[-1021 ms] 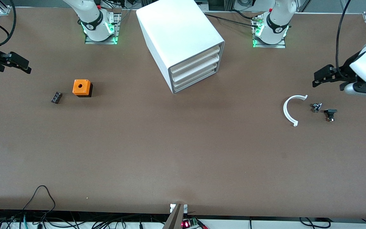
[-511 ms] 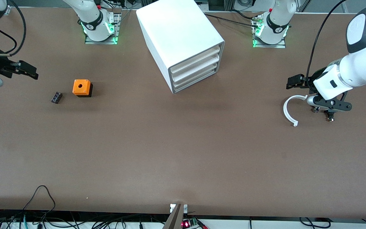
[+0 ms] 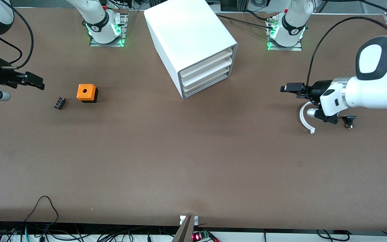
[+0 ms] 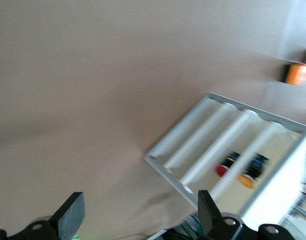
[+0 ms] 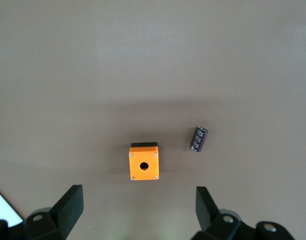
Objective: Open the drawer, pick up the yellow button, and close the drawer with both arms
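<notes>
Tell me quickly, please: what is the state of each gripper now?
Left gripper: open, holding nothing, over the table near the white curved piece.
Right gripper: open, holding nothing, over the table near the orange cube.

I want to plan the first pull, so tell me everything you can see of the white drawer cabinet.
The cabinet is a big white box with a grey-edged front frame, standing on the table between the two arm bases, its front turned toward the left arm's end. Four flat white drawers are stacked in it; the top drawer sits pushed in. Through the front gaps the left wrist view shows small parts with an orange cap and a red cap. No gripper touches it.
</notes>
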Available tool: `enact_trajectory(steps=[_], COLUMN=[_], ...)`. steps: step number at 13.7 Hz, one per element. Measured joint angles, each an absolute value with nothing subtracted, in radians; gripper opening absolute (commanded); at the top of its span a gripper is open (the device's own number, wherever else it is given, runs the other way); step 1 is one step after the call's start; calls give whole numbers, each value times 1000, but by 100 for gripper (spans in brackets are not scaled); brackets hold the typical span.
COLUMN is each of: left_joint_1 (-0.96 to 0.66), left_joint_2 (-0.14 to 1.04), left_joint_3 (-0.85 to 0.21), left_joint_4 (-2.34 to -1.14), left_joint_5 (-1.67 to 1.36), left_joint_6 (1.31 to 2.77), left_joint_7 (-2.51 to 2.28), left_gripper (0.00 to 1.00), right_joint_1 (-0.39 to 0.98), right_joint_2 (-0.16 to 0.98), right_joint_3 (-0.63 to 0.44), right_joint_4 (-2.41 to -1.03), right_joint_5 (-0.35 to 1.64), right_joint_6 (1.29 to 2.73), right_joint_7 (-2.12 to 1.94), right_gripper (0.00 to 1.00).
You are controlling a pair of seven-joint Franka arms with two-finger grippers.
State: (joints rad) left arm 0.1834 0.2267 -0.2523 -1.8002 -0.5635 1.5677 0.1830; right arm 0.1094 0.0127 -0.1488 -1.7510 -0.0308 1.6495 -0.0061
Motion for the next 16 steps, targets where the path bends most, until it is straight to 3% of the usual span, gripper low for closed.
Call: enact_trajectory(steps=[8,16], left_joint_1=[126,65], left_joint_2=[314,348], left_joint_3=[-263,-387], left_joint_4=[-2063,-2181], left_joint_5=[-957,-1065], left_joint_6=[1568,1598], left_joint_7=[523,596], left_gripper=[99,84], right_joint_1=[199,236], right_joint_2=[13,12], right_joint_3=[-138,-102], right_joint_4=[-1747,-1711], right_joint_5=[-15,40], right_joint_6=[1620,1595], right_joint_7=[-9,-79], right_gripper=[100,100])
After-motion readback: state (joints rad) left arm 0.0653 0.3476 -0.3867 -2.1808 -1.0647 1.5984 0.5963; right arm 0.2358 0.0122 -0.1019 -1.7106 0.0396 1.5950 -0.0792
